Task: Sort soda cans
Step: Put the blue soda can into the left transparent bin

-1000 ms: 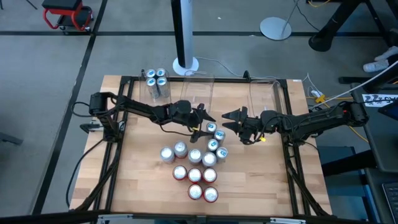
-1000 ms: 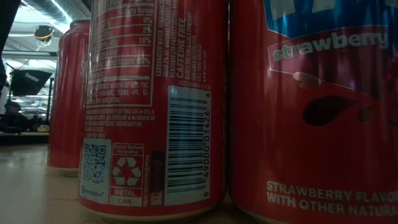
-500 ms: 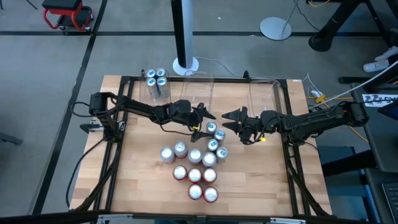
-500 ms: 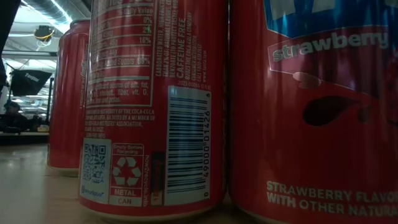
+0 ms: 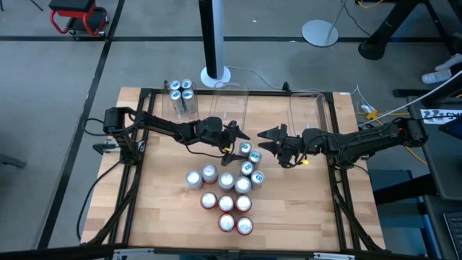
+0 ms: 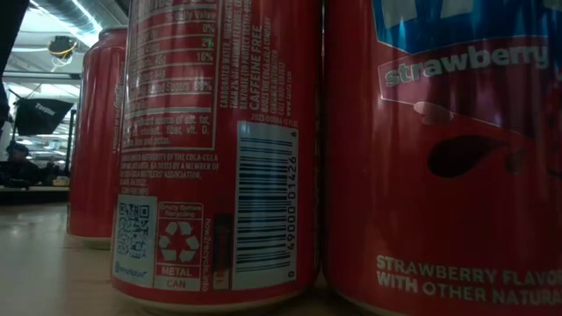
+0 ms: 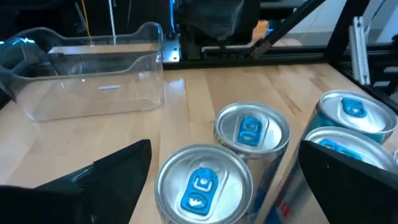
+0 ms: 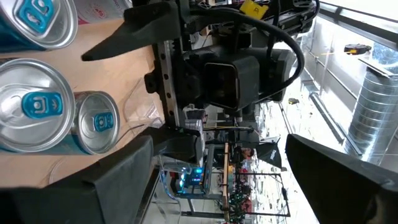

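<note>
Four teal-blue metal soda cans (image 5: 180, 89) binned upper left; approx. twelve left mid-frame — left gripper (image 5: 232, 134), right gripper (image 5: 268, 137) both spread, empty.

In the low view, two tall red aluminium soda cans (image 6: 219, 149) overrun the frame, hiding both arms.

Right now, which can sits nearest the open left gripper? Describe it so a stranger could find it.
Start at the cluster of cans mid-table. The left gripper hangs open at its top edge. Directly below is the teal-blue can, the cluster's topmost, unlike the red cans at the bottom.
</note>
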Controlling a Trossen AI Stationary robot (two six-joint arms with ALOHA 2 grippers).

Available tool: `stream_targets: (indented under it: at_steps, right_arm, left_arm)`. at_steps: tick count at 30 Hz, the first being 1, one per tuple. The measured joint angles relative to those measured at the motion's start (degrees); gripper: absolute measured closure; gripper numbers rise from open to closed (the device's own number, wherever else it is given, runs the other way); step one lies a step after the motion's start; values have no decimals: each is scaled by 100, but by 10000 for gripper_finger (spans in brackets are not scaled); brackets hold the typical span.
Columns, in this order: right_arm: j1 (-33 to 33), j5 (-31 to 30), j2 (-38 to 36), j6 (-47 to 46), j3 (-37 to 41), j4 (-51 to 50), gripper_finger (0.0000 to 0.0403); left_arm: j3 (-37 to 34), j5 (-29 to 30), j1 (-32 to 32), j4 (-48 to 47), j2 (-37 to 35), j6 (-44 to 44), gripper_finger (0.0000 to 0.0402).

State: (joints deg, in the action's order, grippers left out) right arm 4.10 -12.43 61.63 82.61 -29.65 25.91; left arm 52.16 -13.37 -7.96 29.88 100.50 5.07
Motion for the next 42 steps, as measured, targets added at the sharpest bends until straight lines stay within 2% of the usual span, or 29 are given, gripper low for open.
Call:
stream_targets:
  at_steps: [8, 21, 29, 42]
  right_arm:
    - [0, 0, 0, 0, 0, 2, 36]
    - [0, 0, -2, 0, 2, 7, 36]
    - [0, 0, 0, -2, 0, 17, 36]
    - [0, 0, 0, -2, 0, 9, 36]
  left_arm:
    - [0, 461, -7, -121, -1, 38, 9]
    - [0, 459, -7, -403, 0, 32, 9]
    - [0, 462, -6, 9, 431, -25, 9]
    - [0, 347, 14, 70, 504, -10, 13]
